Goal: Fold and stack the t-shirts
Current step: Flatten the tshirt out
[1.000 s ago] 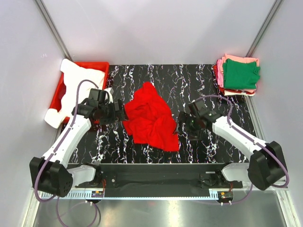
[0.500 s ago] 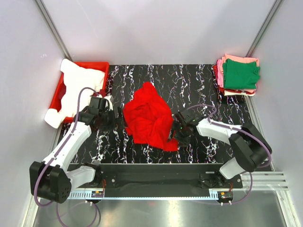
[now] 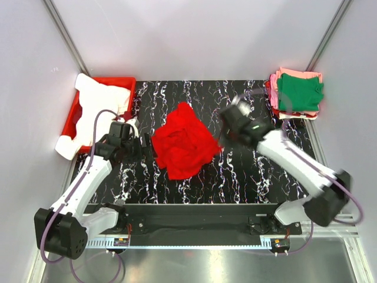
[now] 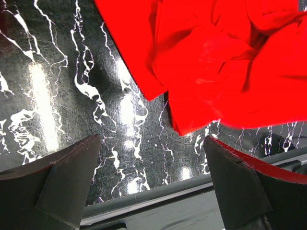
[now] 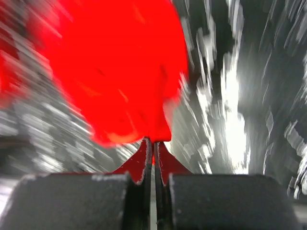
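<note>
A crumpled bright red t-shirt [image 3: 182, 144] lies mid-table on the black marbled table [image 3: 253, 177]. My right gripper [image 3: 225, 134] is at its right edge, blurred by motion. In the right wrist view the gripper [image 5: 153, 146] is shut on a fold of the red t-shirt [image 5: 115, 72]. My left gripper [image 3: 145, 145] hovers just left of the shirt. Its jaws [image 4: 153, 177] stand wide open with nothing between them, the red t-shirt [image 4: 216, 72] lying just ahead. Folded t-shirts [image 3: 297, 93] are stacked at the back right, green on top of pink and cream.
A white t-shirt [image 3: 94, 112] drapes over the red plastic bin [image 3: 125, 82] at the back left, spilling over its near side. Pale walls enclose the table on three sides. The arms' base rail [image 3: 194, 215] runs along the near edge.
My right gripper closed on the shirt's near right edge and swung away toward the back, dragging that edge with it. The left gripper stayed open and hardly moved.
</note>
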`<control>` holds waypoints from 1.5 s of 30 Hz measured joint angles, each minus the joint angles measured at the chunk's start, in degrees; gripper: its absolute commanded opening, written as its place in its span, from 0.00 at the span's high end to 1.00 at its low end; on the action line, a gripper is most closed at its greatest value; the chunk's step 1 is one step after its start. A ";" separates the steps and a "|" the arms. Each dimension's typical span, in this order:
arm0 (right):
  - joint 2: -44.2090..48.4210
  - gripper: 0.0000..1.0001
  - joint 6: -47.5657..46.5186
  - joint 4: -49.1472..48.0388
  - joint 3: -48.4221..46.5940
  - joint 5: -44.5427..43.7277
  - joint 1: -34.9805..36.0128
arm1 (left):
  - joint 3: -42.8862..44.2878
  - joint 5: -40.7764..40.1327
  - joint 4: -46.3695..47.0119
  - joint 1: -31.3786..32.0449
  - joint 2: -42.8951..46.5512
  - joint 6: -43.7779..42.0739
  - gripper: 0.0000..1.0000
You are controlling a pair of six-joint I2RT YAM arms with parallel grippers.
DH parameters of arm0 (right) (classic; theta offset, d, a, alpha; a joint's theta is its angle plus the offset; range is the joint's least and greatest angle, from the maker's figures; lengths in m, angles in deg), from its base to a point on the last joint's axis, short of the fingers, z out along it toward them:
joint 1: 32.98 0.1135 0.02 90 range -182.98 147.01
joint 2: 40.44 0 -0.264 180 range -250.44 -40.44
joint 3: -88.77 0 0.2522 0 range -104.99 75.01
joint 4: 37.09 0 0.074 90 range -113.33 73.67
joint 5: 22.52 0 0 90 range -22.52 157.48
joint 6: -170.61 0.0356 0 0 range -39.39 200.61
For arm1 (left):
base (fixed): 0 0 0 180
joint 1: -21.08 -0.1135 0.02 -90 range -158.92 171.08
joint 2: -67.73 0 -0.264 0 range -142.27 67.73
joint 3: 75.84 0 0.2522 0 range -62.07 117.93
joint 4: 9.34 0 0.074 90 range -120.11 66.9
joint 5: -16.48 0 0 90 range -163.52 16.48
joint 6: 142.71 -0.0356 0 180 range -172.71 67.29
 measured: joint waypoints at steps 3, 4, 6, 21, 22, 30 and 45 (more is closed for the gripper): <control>8.00 1.00 -2.38 4.87 -16.83 -11.02 0.00 | 0.07 -0.76 -0.04 -0.02 0.55 0.44 0.07; 11.93 1.00 -2.89 6.38 -19.69 -14.84 0.02 | 0.35 -1.09 -0.15 -0.02 0.63 0.85 0.07; 20.37 1.00 -3.76 9.35 -20.37 -20.92 0.02 | 1.20 -1.44 -0.24 -0.02 0.39 1.31 0.08; 36.35 1.00 7.67 24.90 11.47 -25.53 -0.02 | 15.08 -2.89 9.44 7.54 -25.92 6.01 0.27; 37.03 1.00 8.13 25.03 11.65 -24.83 -0.02 | 16.96 -2.86 9.90 9.18 -28.76 6.14 0.29; 38.27 1.00 9.38 24.92 11.93 -22.95 -0.02 | 30.80 -2.29 13.92 18.36 -44.44 6.27 0.34; 39.71 1.00 9.42 24.87 11.93 -22.27 -0.02 | 36.00 -0.02 16.79 24.39 -56.28 10.86 0.31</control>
